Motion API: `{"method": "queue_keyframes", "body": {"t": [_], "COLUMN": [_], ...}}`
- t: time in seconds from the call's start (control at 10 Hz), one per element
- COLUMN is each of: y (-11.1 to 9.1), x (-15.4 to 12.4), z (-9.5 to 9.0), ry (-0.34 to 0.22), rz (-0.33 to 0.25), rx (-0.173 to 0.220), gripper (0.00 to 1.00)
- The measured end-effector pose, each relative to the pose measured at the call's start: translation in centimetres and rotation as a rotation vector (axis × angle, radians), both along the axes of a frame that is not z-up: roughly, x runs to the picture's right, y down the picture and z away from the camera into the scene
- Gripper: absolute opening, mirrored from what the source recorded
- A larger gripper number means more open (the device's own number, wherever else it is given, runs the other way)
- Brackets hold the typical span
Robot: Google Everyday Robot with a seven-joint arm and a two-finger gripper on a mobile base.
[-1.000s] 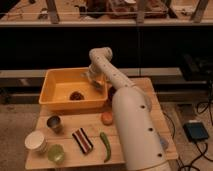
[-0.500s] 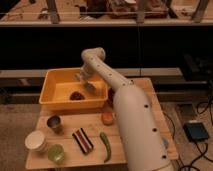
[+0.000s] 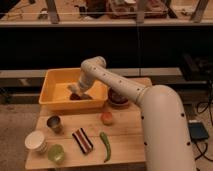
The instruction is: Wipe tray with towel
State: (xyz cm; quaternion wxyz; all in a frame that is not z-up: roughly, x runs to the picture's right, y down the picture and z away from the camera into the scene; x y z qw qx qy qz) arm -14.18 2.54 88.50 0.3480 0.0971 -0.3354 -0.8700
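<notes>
A yellow tray sits at the back left of the wooden table. A dark towel lies crumpled on the tray's floor near its middle. My white arm reaches from the right down into the tray, and my gripper is at the towel, touching or just above it. The gripper's lower part is hidden against the towel.
On the table: a dark bowl right of the tray, an orange fruit, a green chili, a striped brown packet, a metal cup, a white paper cup, a green cup.
My arm has swung leftward across the tray, carrying the gripper from the tray's right wall toward its middle, near the towel.
</notes>
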Motion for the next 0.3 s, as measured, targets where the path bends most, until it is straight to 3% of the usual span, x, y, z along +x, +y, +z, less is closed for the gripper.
{"method": "queue_keyframes", "body": {"t": [0.3], "y": [1.0], "x": [3.5], "z": [0.4], "ry": [0.036], "rz": [0.024], "rx": [-0.039], "gripper": [0.00]}}
